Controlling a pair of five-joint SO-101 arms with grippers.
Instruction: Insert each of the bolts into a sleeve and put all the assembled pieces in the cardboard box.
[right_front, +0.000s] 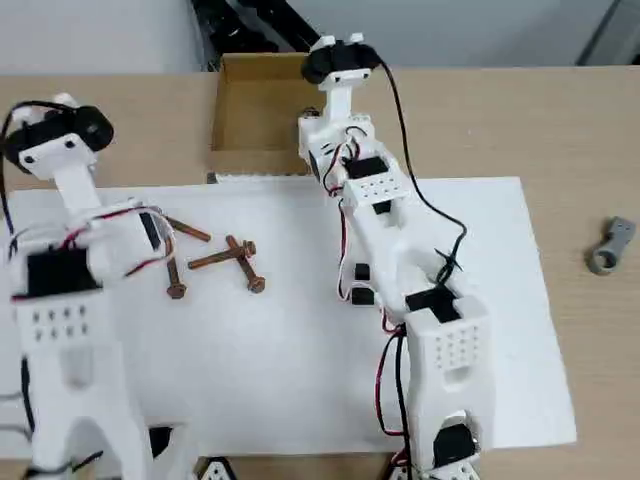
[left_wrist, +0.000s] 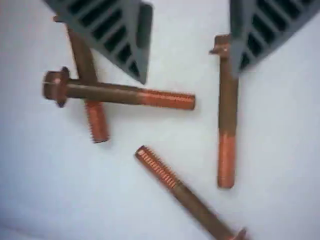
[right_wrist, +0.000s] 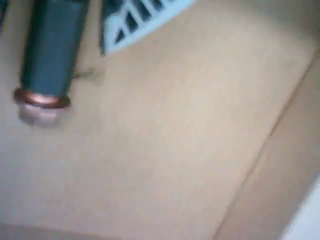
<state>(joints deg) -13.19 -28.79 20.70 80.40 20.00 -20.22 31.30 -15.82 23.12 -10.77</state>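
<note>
high view, four loose bolts (right_front: 215, 258) on the white sheet (right_front: 300, 370), right arm (right_front: 372, 200) at the cardboard box (right_front: 250, 110), left wrist view, left tool (left_wrist: 187, 55) agape above the bolts (left_wrist: 120, 93), right wrist view, sleeve (right_wrist: 50, 45) with bolt head (right_wrist: 42, 97) over box floor (right_wrist: 175, 140), right tool (right_wrist: 60, 20), grip cannot be told

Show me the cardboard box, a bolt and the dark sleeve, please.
cardboard box (right_front: 255, 115): high view, bare floor.
bolt (left_wrist: 125, 94): left wrist view, middle of shank.
dark sleeve (right_wrist: 52, 45): right wrist view, its side wall.
</note>
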